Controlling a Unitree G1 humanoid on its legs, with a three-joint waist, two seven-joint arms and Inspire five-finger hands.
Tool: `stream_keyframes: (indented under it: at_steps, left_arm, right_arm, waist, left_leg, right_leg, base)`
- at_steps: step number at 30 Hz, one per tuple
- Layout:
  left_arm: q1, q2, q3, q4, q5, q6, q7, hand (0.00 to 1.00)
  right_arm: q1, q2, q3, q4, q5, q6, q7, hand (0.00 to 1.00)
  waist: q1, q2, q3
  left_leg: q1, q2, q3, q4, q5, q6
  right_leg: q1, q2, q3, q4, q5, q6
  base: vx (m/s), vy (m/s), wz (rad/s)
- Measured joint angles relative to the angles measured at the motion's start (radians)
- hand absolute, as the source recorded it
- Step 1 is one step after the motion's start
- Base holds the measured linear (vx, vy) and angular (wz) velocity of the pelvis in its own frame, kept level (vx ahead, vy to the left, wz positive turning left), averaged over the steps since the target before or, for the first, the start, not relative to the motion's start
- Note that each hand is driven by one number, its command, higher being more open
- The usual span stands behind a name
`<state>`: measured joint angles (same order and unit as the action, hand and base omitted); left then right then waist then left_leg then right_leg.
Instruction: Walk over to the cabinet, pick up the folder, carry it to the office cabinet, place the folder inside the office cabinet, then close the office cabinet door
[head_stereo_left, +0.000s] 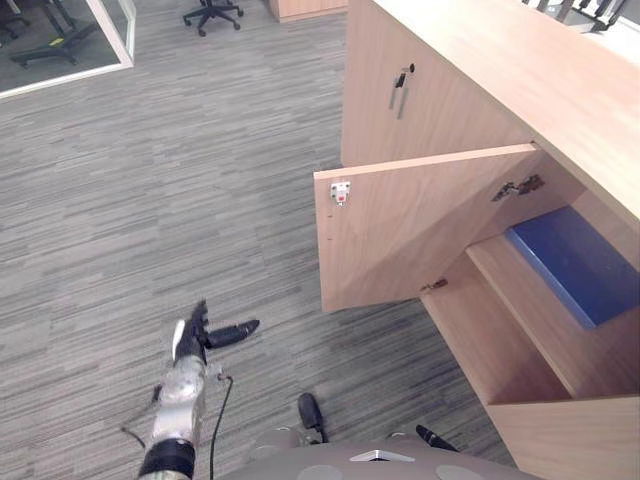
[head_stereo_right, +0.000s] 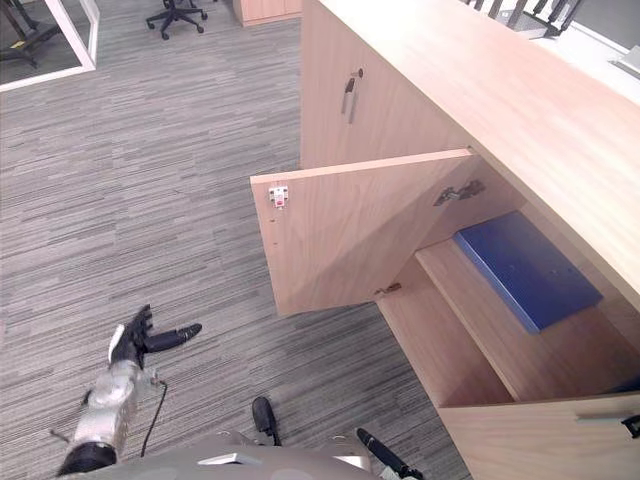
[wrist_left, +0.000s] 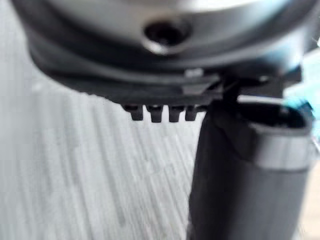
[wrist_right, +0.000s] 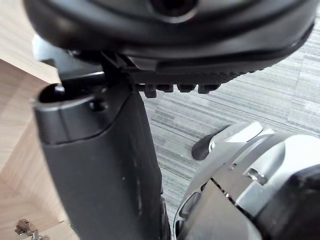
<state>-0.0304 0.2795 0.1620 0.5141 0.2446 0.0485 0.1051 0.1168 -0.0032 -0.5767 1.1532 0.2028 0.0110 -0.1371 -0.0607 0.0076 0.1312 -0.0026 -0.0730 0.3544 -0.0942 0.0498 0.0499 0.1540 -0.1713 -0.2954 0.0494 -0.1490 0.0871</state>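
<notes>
Since the folder (head_stereo_left: 575, 262) lies shelved, the open, empty left robot hand (head_stereo_left: 203, 335) should push the door (head_stereo_left: 400, 235) to its right flat-palmed.

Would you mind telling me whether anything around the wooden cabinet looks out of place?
Only the light wooden cabinet door stands out: it hangs wide open. The flat blue folder lies neatly on the wooden shelf inside. Nothing looks spilled or damaged.

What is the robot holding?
Nothing. The left robot hand hangs open over the floor, the right robot hand is empty too, and the blue folder lies on the cabinet shelf.
</notes>
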Motion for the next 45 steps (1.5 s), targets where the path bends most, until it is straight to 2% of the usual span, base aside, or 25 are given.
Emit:
stream_keyframes:
  at_steps: [4, 5, 8, 9, 11, 15, 16, 17, 19, 21, 24, 28, 31, 33, 35, 36, 37, 38, 41, 43, 45]
  left_arm:
    - [-0.17, 0.169, -0.114, -0.005, 0.239, -0.004, 0.023, 1.0]
    - [-0.201, 0.19, -0.135, 0.004, 0.275, -0.007, 0.028, 1.0]
    - [-0.374, 0.275, -0.301, 0.128, 0.421, -0.028, 0.038, 1.0]
    - [-0.398, 0.285, -0.34, 0.149, 0.448, -0.033, 0.038, 1.0]
    - [-0.477, 0.314, -0.489, 0.216, 0.549, -0.071, 0.03, 1.0]
    - [-0.559, 0.317, -0.652, 0.282, 0.671, -0.138, 0.022, 1.0]
    - [-0.583, 0.317, -0.7, 0.296, 0.684, -0.152, 0.02, 1.0]
    - [-0.654, 0.317, -0.795, 0.371, 0.712, -0.152, 0.019, 1.0]
    - [-0.674, 0.306, -0.843, 0.372, 0.714, -0.165, 0.019, 1.0]
    - [-0.676, 0.302, -0.876, 0.381, 0.717, -0.196, 0.036, 1.0]
    - [-0.659, 0.276, -0.905, 0.378, 0.717, -0.184, 0.052, 1.0]
    - [-0.604, 0.235, -0.914, 0.313, 0.694, -0.175, 0.099, 1.0]
    - [-0.508, 0.196, -0.955, 0.156, 0.656, -0.17, 0.114, 1.0]
    - [-0.431, 0.136, -0.995, 0.052, 0.61, -0.168, 0.122, 1.0]
    - [-0.368, 0.073, -0.998, 0.024, 0.537, -0.166, 0.124, 1.0]
    - [-0.339, 0.058, -1.033, -0.005, 0.495, -0.178, 0.126, 1.0]
    - [-0.326, 0.049, -1.054, -0.015, 0.48, -0.19, 0.124, 1.0]
    - [-0.303, 0.015, -1.13, -0.019, 0.454, -0.236, 0.103, 1.0]
    - [-0.236, -0.062, -1.246, -0.034, 0.428, -0.326, 0.015, 1.0]
    - [-0.231, -0.091, -1.253, -0.051, 0.431, -0.34, -0.016, 1.0]
    - [-0.239, -0.081, -1.233, -0.047, 0.41, -0.339, -0.041, 1.0]
  right_arm:
    - [0.014, -0.005, 0.0, 0.0, -0.002, -0.002, 0.036, 1.0]
    - [0.014, -0.006, 0.0, 0.0, -0.002, -0.002, 0.042, 1.0]
    - [0.015, -0.011, 0.0, 0.006, -0.001, -0.002, 0.052, 1.0]
    - [0.015, -0.012, 0.0, 0.007, -0.001, -0.002, 0.054, 1.0]
    - [0.015, -0.016, -0.002, 0.011, 0.001, -0.003, 0.063, 1.0]
    - [0.021, -0.019, -0.003, 0.012, 0.002, -0.006, 0.065, 1.0]
    - [0.022, -0.019, -0.003, 0.012, 0.008, -0.008, 0.066, 1.0]
    - [0.033, -0.015, -0.005, 0.013, 0.011, -0.022, 0.064, 1.0]
    - [0.037, -0.015, -0.012, 0.013, 0.011, -0.025, 0.061, 1.0]
    - [0.039, -0.014, -0.013, 0.012, 0.011, -0.028, 0.061, 1.0]
    - [0.038, -0.018, -0.012, 0.013, 0.009, -0.034, 0.055, 1.0]
    - [0.024, -0.019, -0.008, 0.013, 0.008, -0.05, 0.013, 1.0]
    - [0.015, -0.019, 0.0, 0.013, 0.009, -0.05, -0.009, 1.0]
    - [0.014, -0.017, 0.001, 0.013, 0.009, -0.049, -0.026, 1.0]
    - [0.012, -0.013, 0.004, 0.012, 0.009, -0.048, -0.037, 1.0]
    - [0.011, -0.006, 0.012, 0.012, 0.009, -0.048, -0.048, 1.0]
    - [0.009, -0.005, 0.018, 0.013, 0.009, -0.047, -0.049, 1.0]
    - [0.01, -0.005, 0.02, 0.013, 0.006, -0.044, -0.051, 1.0]
    - [0.009, -0.01, 0.015, 0.02, -0.088, -0.021, -0.041, 1.0]
    - [0.01, -0.015, -0.006, 0.021, -0.169, -0.001, -0.023, 1.0]
    - [0.013, -0.019, -0.014, 0.021, -0.233, 0.005, -0.005, 1.0]
  waist:
    - [0.001, 0.007, -0.009]
    - [0.001, 0.007, -0.009]
    - [-0.01, 0.012, -0.015]
    - [-0.016, 0.014, -0.016]
    - [-0.036, 0.02, -0.019]
    - [-0.061, 0.022, -0.018]
    - [-0.067, 0.023, -0.017]
    - [-0.083, 0.026, -0.016]
    - [-0.085, 0.027, -0.016]
    - [-0.087, 0.028, -0.016]
    - [-0.087, 0.03, -0.014]
    - [-0.089, 0.032, -0.012]
    - [-0.097, 0.026, -0.011]
    - [-0.098, 0.021, -0.011]
    - [-0.096, 0.014, -0.01]
    - [-0.089, -0.001, -0.007]
    - [-0.086, -0.003, -0.005]
    - [-0.086, 0.0, -0.004]
    - [-0.085, -0.004, -0.005]
    - [-0.076, -0.007, -0.005]
    - [-0.081, -0.013, -0.013]
  left_leg:
    - [0.032, 0.014, 0.021, 0.0, -0.005, -0.005]
    - [0.034, 0.016, 0.025, 0.0, -0.005, -0.005]
    - [0.05, 0.032, 0.047, 0.0, -0.009, -0.011]
    - [0.05, 0.035, 0.05, 0.0, -0.011, -0.014]
    - [0.054, 0.048, 0.065, 0.0, -0.012, -0.016]
    - [0.063, 0.068, 0.088, 0.004, -0.012, -0.023]
    - [0.064, 0.078, 0.099, 0.004, -0.008, -0.03]
    - [0.063, 0.117, 0.12, 0.005, 0.002, -0.044]
    - [0.063, 0.129, 0.126, 0.005, 0.006, -0.05]
    - [0.061, 0.138, 0.136, 0.005, 0.01, -0.057]
    - [0.059, 0.141, 0.153, 0.005, 0.01, -0.057]
    - [0.041, 0.133, 0.16, 0.004, 0.009, -0.058]
    - [0.025, 0.11, 0.16, 0.004, 0.01, -0.058]
    - [0.025, 0.092, 0.159, 0.001, 0.01, -0.057]
    - [0.024, 0.079, 0.148, 0.0, 0.013, -0.053]
    - [0.024, 0.066, 0.137, 0.0, 0.014, -0.05]
    - [0.024, 0.063, 0.129, -0.001, 0.014, -0.049]
    - [0.024, 0.066, 0.102, -0.001, 0.02, -0.04]
    - [0.024, 0.067, 0.078, -0.001, 0.019, -0.039]
    - [0.024, 0.067, 0.071, -0.001, 0.017, -0.033]
    - [0.023, 0.064, 0.06, -0.001, 0.018, -0.031]
  right_leg:
    - [0.022, 0.009, 0.012, 0.001, 0.002, -0.001]
    - [0.02, 0.012, 0.017, 0.001, 0.002, -0.002]
    - [0.022, 0.024, 0.033, 0.003, 0.004, -0.016]
    - [0.021, 0.027, 0.034, 0.003, 0.006, -0.019]
    - [0.014, 0.037, 0.043, 0.004, 0.013, -0.03]
    - [-0.004, 0.051, 0.061, 0.026, 0.017, -0.037]
    - [-0.018, 0.057, 0.077, 0.039, 0.023, -0.045]
    - [-0.05, 0.084, 0.11, 0.057, 0.058, -0.057]
    - [-0.056, 0.094, 0.11, 0.057, 0.073, -0.057]
    - [-0.067, 0.1, 0.113, 0.057, 0.084, -0.055]
    - [-0.085, 0.099, 0.145, 0.071, 0.086, -0.051]
    - [-0.113, 0.089, 0.155, 0.067, 0.108, -0.016]
    - [-0.125, 0.069, 0.154, 0.05, 0.113, -0.009]
    - [-0.122, 0.052, 0.151, 0.031, 0.112, -0.007]
    - [-0.119, 0.04, 0.141, 0.017, 0.101, 0.0]
    - [-0.119, 0.027, 0.13, 0.016, 0.071, 0.004]
    - [-0.12, 0.024, 0.124, 0.017, 0.062, 0.006]
    - [-0.117, 0.026, 0.107, 0.02, 0.059, 0.007]
    - [-0.106, 0.027, 0.081, 0.017, 0.057, 0.01]
    - [-0.102, 0.026, 0.07, 0.016, 0.058, 0.013]
    - [-0.096, 0.021, 0.049, 0.015, 0.06, 0.016]
  base:
    - [0.09, -0.072, -0.15]
    - [0.05, -0.067, -0.24]
    - [0.04, -0.068, -0.27]
    - [0.04, -0.068, -0.17]
    - [0.05, -0.067, -0.25]
    - [0.05, -0.062, -0.33]
    - [0.07, -0.124, -0.58]
    - [0.07, -0.122, -0.59]
    - [0.04, -0.088, -0.36]
    - [0.0, -0.05, -0.21]
    - [-0.02, 0.0, -0.12]
    - [-0.07, 0.042, -0.17]
    - [-0.08, 0.06, -0.13]
    - [-0.09, 0.047, -0.18]
    - [-0.11, 0.013, -0.14]
    - [-0.1, -0.017, -0.12]
    - [-0.14, -0.038, 0.06]
    - [-0.11, -0.029, 0.17]
    - [-0.07, 0.008, 0.21]
    - [-0.04, 0.032, 0.12]
    - [-0.02, 0.04, 0.15]
